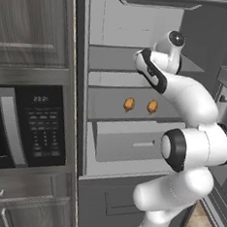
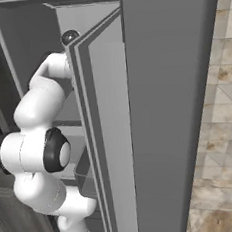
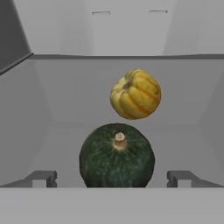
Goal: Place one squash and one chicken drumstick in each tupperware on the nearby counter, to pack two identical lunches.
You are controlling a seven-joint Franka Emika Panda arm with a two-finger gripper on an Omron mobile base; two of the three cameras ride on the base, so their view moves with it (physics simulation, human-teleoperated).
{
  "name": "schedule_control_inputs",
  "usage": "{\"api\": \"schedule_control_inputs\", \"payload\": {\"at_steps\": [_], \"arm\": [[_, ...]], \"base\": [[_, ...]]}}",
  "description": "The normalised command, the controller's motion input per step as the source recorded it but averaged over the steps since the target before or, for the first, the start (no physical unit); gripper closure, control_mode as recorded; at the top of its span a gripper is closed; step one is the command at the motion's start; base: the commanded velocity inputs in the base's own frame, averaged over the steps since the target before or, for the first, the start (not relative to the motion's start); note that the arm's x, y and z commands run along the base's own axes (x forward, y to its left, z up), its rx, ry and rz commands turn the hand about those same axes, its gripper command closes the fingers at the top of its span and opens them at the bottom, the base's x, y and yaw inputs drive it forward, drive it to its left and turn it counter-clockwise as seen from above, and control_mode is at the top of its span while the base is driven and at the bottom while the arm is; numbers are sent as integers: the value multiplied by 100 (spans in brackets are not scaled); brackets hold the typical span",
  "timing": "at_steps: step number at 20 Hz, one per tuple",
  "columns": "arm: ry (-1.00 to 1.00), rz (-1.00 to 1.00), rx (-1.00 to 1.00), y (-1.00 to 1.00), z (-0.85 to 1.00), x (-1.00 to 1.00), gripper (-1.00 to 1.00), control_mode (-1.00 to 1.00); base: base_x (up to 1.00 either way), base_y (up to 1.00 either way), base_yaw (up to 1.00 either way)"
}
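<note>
In the hand view, a dark green squash (image 3: 117,156) sits on a grey fridge shelf straight ahead. A yellow-orange squash (image 3: 135,94) lies just behind it, slightly right. My gripper (image 3: 112,178) is open, and its fingertips (image 3: 43,177) stand wide apart on either side of the green squash without touching it. Two orange-brown chicken drumsticks (image 1: 129,104) (image 1: 152,106) lie side by side on a lower fridge shelf in the left base view. The tupperware and the counter are out of view.
The arm reaches into the open fridge's upper shelf (image 1: 115,57). A drawer (image 1: 132,144) sits under the drumstick shelf. A black microwave (image 1: 26,127) is built in to the left. The open fridge door (image 2: 162,108) stands close on the right.
</note>
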Motion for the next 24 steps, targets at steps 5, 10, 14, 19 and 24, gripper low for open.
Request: {"api": "schedule_control_inputs", "payload": {"at_steps": [5,10,14,19,24], "arm": [[0,0,0,0,-21,21,-100,-100],[0,0,0,0,-27,16,-100,-100],[0,0,0,0,-27,28,-100,-100],[0,0,0,0,-29,28,-100,-100],[0,0,0,0,-31,9,100,-100]], "base": [[0,0,0],[0,0,0],[0,0,0],[0,0,0],[0,0,0]]}}
